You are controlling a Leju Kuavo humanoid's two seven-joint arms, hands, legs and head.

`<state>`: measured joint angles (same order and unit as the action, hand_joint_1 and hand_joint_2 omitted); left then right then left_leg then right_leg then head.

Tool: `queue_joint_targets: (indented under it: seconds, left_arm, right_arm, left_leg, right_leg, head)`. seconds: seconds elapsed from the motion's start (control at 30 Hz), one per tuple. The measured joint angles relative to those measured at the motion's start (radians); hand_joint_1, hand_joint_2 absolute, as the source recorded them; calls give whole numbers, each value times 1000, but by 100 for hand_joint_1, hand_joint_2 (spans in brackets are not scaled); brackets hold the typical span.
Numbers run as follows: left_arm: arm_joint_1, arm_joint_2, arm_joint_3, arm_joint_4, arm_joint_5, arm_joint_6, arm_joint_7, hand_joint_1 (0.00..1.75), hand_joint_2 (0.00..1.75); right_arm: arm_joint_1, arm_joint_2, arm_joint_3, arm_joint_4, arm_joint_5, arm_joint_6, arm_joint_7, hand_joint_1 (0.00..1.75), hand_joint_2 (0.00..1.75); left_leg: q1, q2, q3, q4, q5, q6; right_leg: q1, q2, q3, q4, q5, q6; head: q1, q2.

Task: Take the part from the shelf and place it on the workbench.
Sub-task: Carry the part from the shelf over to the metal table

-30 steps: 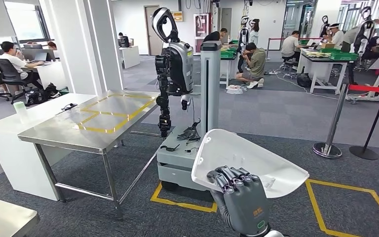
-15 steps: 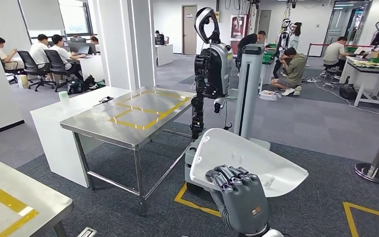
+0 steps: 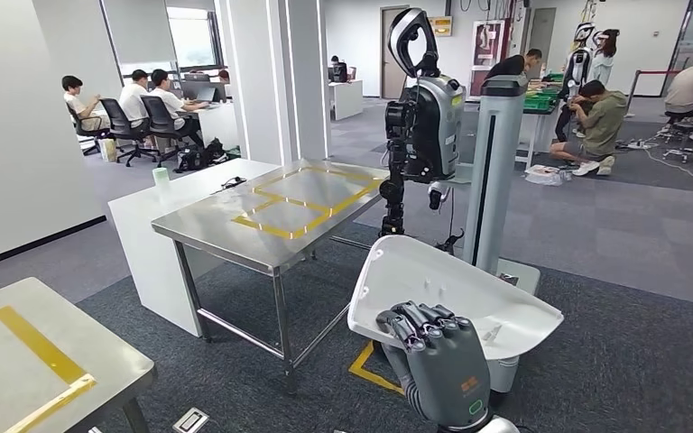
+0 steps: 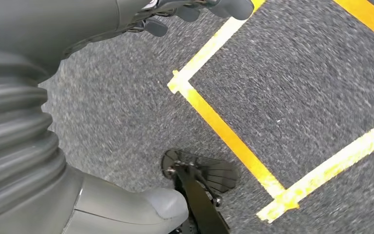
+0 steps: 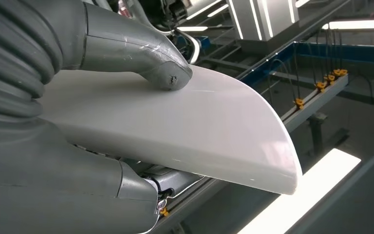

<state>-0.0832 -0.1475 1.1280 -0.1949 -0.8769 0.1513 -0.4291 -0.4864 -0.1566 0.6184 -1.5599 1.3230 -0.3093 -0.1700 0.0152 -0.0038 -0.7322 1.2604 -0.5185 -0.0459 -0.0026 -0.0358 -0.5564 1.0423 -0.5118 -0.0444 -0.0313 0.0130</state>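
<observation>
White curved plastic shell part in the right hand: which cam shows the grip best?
The right wrist view. There the thick grey thumb presses on top of the white curved plastic shell part, seen close. The head view shows the whole part with the right hand gripping its near edge. The left wrist view faces the carpet.

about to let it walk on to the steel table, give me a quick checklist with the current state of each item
1. Part held: ok. The right hand grips the white part; in the right wrist view the thumb presses on its smooth face.
2. Part level: cannot tell; it looks slightly tilted in the head view.
3. Workbench top free: ok, bare steel with yellow tape squares.
4. Path to the workbench: ok. The parked robot on its stand stands close by the table's far corner.
5. Left hand: ok, it hangs over the carpet, holding nothing visible.
</observation>
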Motion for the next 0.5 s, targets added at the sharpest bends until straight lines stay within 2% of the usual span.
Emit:
queue_joint_targets:
  seconds: [0.03,0.07,0.13,0.17,0.23,0.3,0.37,0.4,0.43,0.47,0.5]
  left_arm:
    - [1,1,2,0,0,0,0,0,175]
    - [1,2,4,0,0,0,-1,0,175]
    - [-3,3,7,0,1,-1,-4,0,175]
    - [-4,3,7,0,1,-1,-5,0,175]
    - [-3,1,8,0,1,-3,-8,0,175]
    - [-3,0,8,0,1,-4,-12,0,175]
    - [-8,-1,8,0,3,-7,-15,0,175]
    - [-9,-1,9,0,4,-8,-16,0,175]
    - [-10,-1,9,0,5,-9,-17,0,175]
    - [-9,-2,9,0,5,-10,-17,0,175]
    - [-8,-3,9,0,6,-10,-17,0,175]
  right_arm:
    - [0,-1,0,0,0,0,0,175,175]
    - [0,-1,0,0,0,0,0,175,175]
    - [-1,-3,0,0,0,0,0,175,175]
    - [-1,-3,0,1,0,0,0,175,175]
    - [-1,-3,0,0,0,0,0,175,175]
    - [-5,-3,0,0,0,-1,0,175,175]
    - [-4,-5,0,0,0,-1,0,175,175]
    - [-2,-6,0,0,0,-1,-1,175,175]
    - [1,-8,0,0,0,-1,0,175,175]
    - [4,-9,0,1,0,-1,0,175,175]
    - [5,-10,0,1,0,-1,0,175,175]
  left_leg:
    - [-5,10,23,-64,46,11]
    - [-14,30,46,-126,80,23]
    - [-29,67,76,-207,102,44]
    - [-34,73,78,-214,96,50]
    - [-31,56,86,-224,104,56]
    - [-21,34,97,-236,106,62]
    - [-14,12,103,-242,104,68]
    - [-13,1,103,-242,103,69]
    - [-12,-12,103,-241,102,70]
    - [-11,-24,104,-240,100,68]
    - [-9,-37,105,-238,98,66]
  right_leg:
    - [3,-8,10,0,-7,0]
    - [5,-17,19,0,-14,2]
    - [10,-33,29,-1,-25,9]
    - [12,-43,32,-2,-29,14]
    - [15,-57,39,-4,-39,25]
    - [13,-27,29,29,-62,37]
    - [6,18,-35,143,-107,51]
    - [1,27,-78,211,-128,56]
    - [-2,29,-114,260,-134,60]
    - [-6,30,-133,272,-121,63]
    - [-9,31,-133,245,-87,65]
  head:
    - [0,0]
    - [0,0]
    - [-1,0]
    - [-2,0]
    - [-1,1]
    - [-1,1]
    - [1,1]
    - [2,1]
    - [3,1]
    - [4,1]
    - [4,1]
